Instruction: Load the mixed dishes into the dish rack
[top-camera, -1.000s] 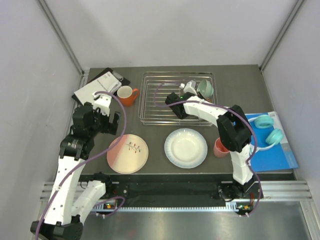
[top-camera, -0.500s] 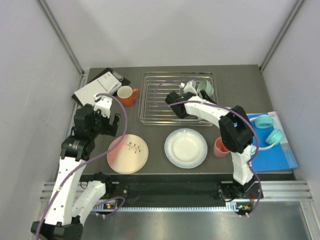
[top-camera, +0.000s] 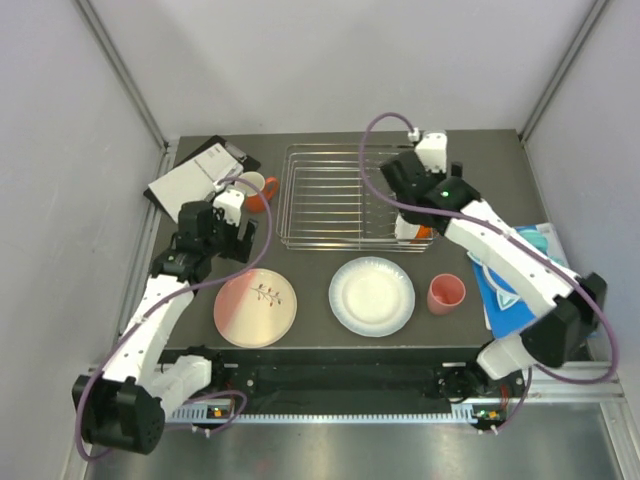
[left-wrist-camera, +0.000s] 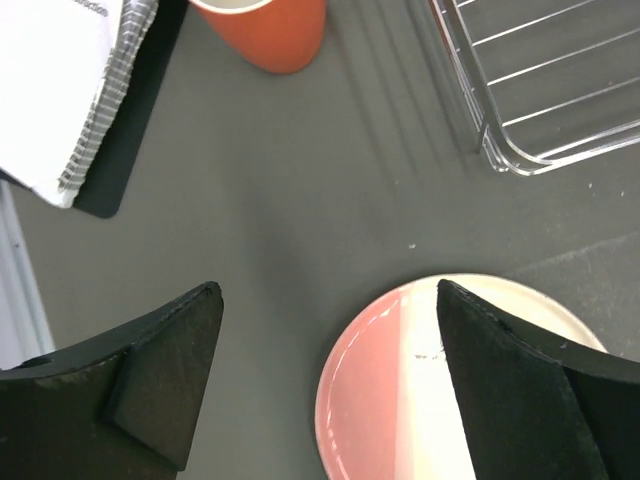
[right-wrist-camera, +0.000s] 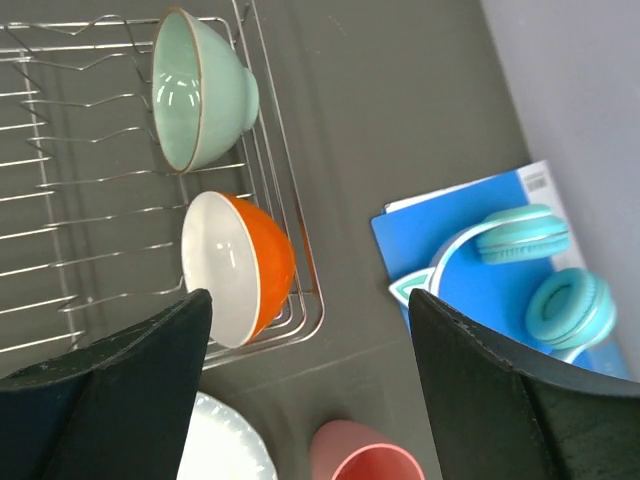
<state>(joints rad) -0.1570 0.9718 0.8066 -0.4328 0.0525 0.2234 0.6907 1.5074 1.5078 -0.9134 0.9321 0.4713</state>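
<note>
The silver wire dish rack (top-camera: 335, 195) stands at the back centre. In the right wrist view a mint green bowl (right-wrist-camera: 200, 90) and an orange bowl (right-wrist-camera: 245, 265) with a white inside rest on their sides in the rack (right-wrist-camera: 90, 200). My right gripper (top-camera: 410, 212) (right-wrist-camera: 310, 300) hangs open and empty above the rack's right edge, toward the back, hiding the mint bowl from the top view. The salmon-pink cup (top-camera: 446, 294), white plate (top-camera: 372, 295) and pink-and-cream plate (top-camera: 255, 307) lie in front. My left gripper (top-camera: 228, 240) (left-wrist-camera: 328, 290) is open, between the orange mug (left-wrist-camera: 265, 30) and the pink plate (left-wrist-camera: 440, 390).
A black-and-white spiral booklet (top-camera: 190, 175) lies at the back left, next to the mug. A blue booklet (right-wrist-camera: 480, 250) with turquoise headphones (right-wrist-camera: 540, 270) lies at the right edge, partly under my right arm. Grey walls close in both sides.
My right gripper has opened, let go of the orange bowl in the rack and pulled up and back, its elbow swinging right. My left gripper has shifted right, nearer the mug.
</note>
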